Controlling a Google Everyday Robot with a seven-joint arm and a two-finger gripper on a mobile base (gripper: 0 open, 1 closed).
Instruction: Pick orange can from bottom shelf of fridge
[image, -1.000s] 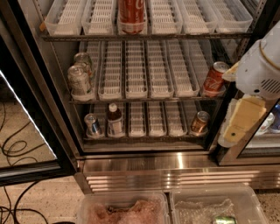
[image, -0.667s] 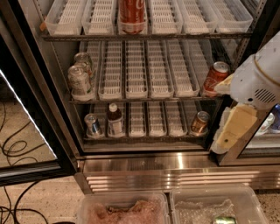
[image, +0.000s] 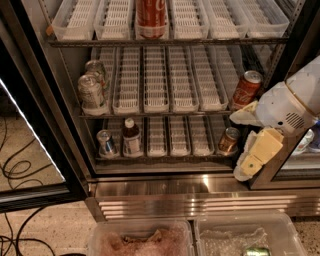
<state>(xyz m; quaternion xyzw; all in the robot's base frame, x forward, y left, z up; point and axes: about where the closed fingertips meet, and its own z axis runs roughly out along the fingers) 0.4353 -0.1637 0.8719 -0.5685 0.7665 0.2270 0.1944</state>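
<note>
The orange can (image: 229, 140) stands upright at the right end of the bottom shelf (image: 165, 156) of the fridge (image: 200, 190). My gripper (image: 244, 145), with cream fingers (image: 256, 154) on a white wrist, hangs just right of the can at the shelf's front right corner. Its fingers are spread, one above and one below the can's height. It holds nothing and is not around the can.
A red cola can (image: 246, 89) sits on the middle rack just above the gripper. A blue-and-silver can (image: 106, 143) and a brown bottle (image: 131, 137) stand at the bottom shelf's left. Silver cans (image: 92, 90) are above them. Two clear bins (image: 142, 239) stand on the floor.
My arm and gripper have moved left and down, from beside the middle rack to next to the orange can. The cans have not moved.
</note>
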